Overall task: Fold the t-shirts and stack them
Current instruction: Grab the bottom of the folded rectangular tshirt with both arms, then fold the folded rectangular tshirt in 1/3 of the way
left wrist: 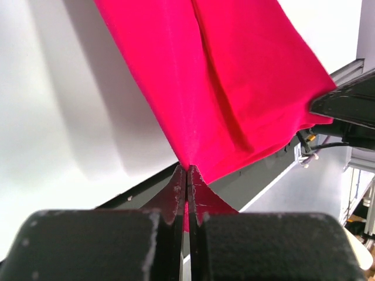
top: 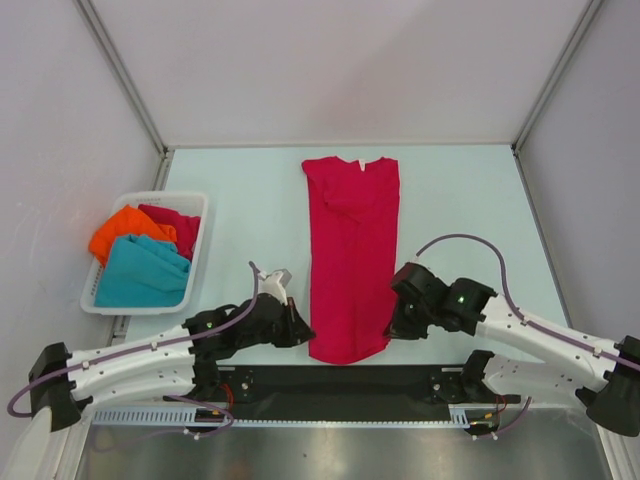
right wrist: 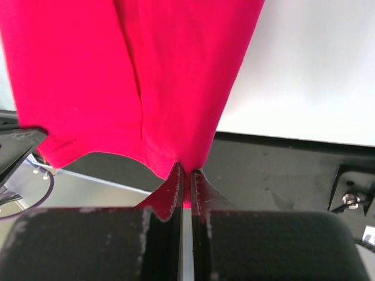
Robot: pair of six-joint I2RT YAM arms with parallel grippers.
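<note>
A crimson red t-shirt (top: pixel 350 250) lies lengthwise in the middle of the table, folded into a narrow strip with its collar at the far end. My left gripper (top: pixel 305 335) is shut on its near left hem corner (left wrist: pixel 186 167). My right gripper (top: pixel 392 328) is shut on its near right hem corner (right wrist: pixel 184 167). Both hold the hem a little above the table's near edge. An orange t-shirt (top: pixel 125 230), a teal t-shirt (top: pixel 145 272) and a second crimson t-shirt (top: pixel 175 225) lie bunched in the basket.
A white slotted basket (top: pixel 196 200) stands at the left of the table. A black rail (top: pixel 350 385) runs along the near edge between the arm bases. Grey walls close in the back and sides.
</note>
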